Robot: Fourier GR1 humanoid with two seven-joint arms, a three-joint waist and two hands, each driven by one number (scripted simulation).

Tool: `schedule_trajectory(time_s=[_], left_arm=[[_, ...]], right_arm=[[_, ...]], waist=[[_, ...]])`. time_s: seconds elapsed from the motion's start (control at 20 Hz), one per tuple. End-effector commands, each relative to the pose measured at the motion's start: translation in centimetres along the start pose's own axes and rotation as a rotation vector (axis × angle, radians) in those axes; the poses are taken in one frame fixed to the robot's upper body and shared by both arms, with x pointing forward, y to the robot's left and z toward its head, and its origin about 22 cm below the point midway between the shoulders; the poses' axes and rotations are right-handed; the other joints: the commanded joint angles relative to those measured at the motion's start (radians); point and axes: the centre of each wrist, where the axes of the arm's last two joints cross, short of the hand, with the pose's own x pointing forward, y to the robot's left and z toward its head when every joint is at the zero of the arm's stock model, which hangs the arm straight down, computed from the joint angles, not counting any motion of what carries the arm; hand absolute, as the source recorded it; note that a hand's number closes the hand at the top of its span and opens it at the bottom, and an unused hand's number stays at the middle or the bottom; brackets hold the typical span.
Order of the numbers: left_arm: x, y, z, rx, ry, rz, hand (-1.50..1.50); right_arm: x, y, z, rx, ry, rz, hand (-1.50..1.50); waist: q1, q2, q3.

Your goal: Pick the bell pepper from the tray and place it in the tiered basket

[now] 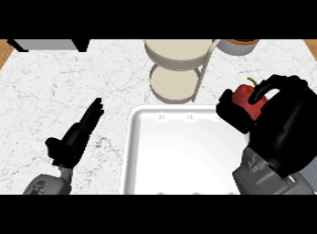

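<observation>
- The right hand (272, 112) is clenched round the red bell pepper (244, 96), fingers over its top and thumb at its left, at the white tray's (142, 151) upper right corner.
- The tiered basket (177, 68), with beige round tiers, stands just beyond the tray.
- The left hand (76, 137) rests on the marble bench (60, 91) left of the tray, fingers straight, released.

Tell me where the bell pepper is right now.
In the head view the bell pepper sits at the right, held in the right hand whose fingers curl round it, above the white tray's far right corner, right of the tiered basket.
</observation>
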Motion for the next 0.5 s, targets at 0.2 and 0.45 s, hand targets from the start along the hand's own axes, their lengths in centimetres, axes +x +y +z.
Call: schedule_trajectory(time_s=[0.2, 0.45], left_arm=[[0.9, 0.0, -1.1, -0.040, -0.015, -0.006, 0.00], [1.0, -0.8, -1.6, -0.055, -0.030, -0.011, 0.00]], right_arm=[[5.6, -1.8, -4.8, -0.012, 0.295, -0.009, 1.50], [9.5, -1.2, -7.8, 0.019, 0.339, -0.015, 1.50]], waist=[[0.054, 0.015, 0.001], [0.076, 0.025, 0.001]])
